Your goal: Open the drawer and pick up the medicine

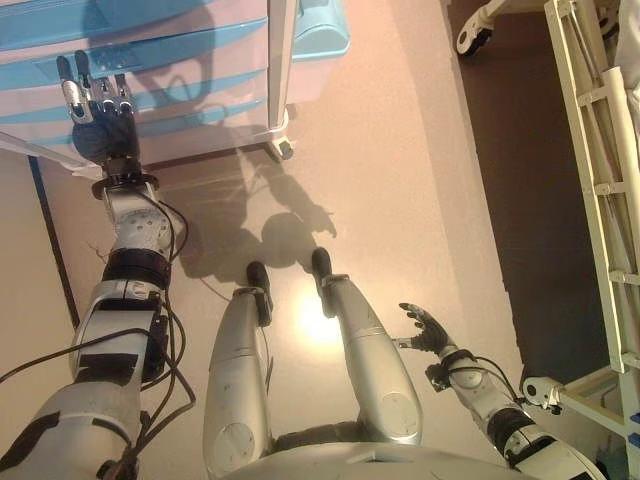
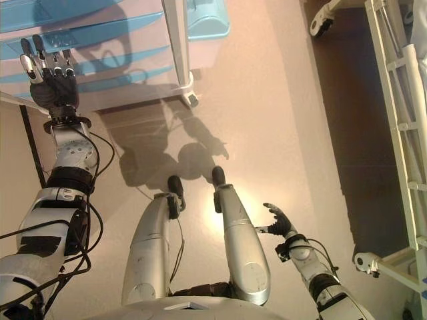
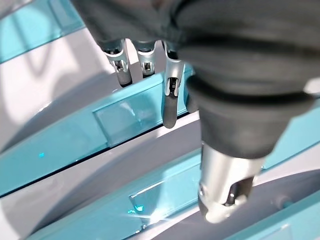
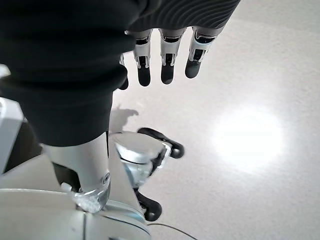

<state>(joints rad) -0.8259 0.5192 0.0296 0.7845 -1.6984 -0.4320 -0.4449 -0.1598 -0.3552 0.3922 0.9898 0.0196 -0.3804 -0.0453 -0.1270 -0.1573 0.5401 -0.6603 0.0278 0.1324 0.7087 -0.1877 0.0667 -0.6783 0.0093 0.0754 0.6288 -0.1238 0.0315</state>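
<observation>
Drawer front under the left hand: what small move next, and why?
Probably ease the left hand forward until its straight fingers hook the clear handle on the blue drawer front. The drawers look closed, the hand holds nothing, and no medicine shows. The right hand hangs low, open.

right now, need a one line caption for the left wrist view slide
Left hand reaches with straight fingers toward the blue drawer handle on the closed drawer unit.

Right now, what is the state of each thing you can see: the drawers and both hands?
drawers: all shut, fronts flush, no medicine in view.
left hand: open, fingers straight, raised at the drawer fronts, holding nothing.
right hand: open, relaxed, low over the floor, empty.
</observation>
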